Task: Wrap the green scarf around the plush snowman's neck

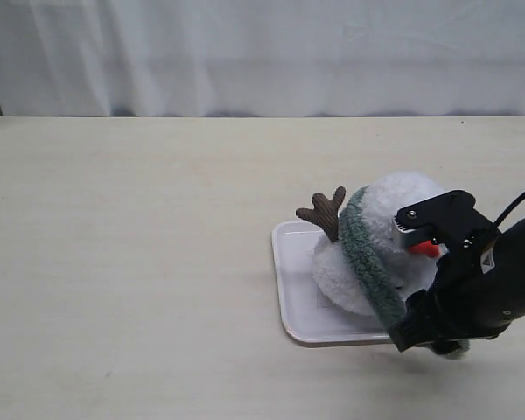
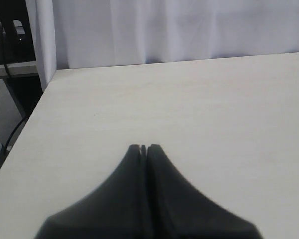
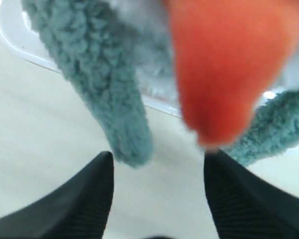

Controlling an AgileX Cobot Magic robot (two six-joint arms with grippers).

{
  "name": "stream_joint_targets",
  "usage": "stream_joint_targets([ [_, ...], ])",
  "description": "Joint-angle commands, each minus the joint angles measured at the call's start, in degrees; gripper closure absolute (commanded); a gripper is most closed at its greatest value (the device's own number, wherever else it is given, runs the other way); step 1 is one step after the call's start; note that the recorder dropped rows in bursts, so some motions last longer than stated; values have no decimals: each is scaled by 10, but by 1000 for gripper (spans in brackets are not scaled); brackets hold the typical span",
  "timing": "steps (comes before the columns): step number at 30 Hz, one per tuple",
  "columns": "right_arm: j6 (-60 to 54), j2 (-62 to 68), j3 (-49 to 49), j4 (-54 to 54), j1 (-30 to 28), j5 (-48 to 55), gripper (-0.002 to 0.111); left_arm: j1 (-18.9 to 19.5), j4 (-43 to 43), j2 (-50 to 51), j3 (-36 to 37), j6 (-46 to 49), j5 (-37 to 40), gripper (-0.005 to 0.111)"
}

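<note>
The plush snowman (image 1: 401,199) sits upright on a white tray (image 1: 290,289), one brown twig arm (image 1: 324,212) sticking up. The green scarf (image 1: 364,255) runs round its neck between head and body. My right gripper (image 1: 420,325) hangs over the tray's near right corner, in front of the snowman's face. In the right wrist view this gripper (image 3: 158,159) is open and holds nothing; a loose scarf end (image 3: 109,99) and the orange nose (image 3: 224,74) hang just beyond its fingertips. My left gripper (image 2: 143,147) is shut and empty over bare table, outside the exterior view.
The tray sits right of centre on a pale wooden table (image 1: 131,262). A white curtain (image 1: 262,52) backs the far edge. The left wrist view shows the table's corner edge (image 2: 42,92) with dark clutter beyond it.
</note>
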Motion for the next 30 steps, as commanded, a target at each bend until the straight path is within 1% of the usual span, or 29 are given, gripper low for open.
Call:
stream_joint_targets([
  [1,-3,-45,1,0,1,27,49,-4,0,-1,1,-2,-7,107],
  [4,-3,-73,1,0,1,60,48,-4,0,-1,1,-2,-7,107],
  [8,23,-102,1,-13,1,64,49,-4,0,-1,1,-2,-7,107],
  [11,95,-119,1,-67,1,57,49,-4,0,-1,1,-2,-7,107],
  [15,232,-124,1,-193,0,70,49,-4,0,-1,1,-2,-7,107],
  [17,281,-120,4,-235,0,68,49,-4,0,-1,1,-2,-7,107],
  [18,284,-117,7,-239,0,62,49,-4,0,-1,1,-2,-7,107],
  [21,284,-82,26,-241,0,-4,49,-4,0,-1,1,-2,-7,107],
  [24,285,-51,28,-249,0,-33,49,-4,0,-1,1,-2,-7,107],
  [25,294,-35,28,-251,-1,-46,50,-4,0,-1,1,-2,-7,107],
  [28,370,-5,28,-320,-1,-48,65,-4,0,-1,1,-2,-7,107],
  [30,404,13,28,-346,-1,-48,74,-4,0,-1,1,-2,-7,107],
])
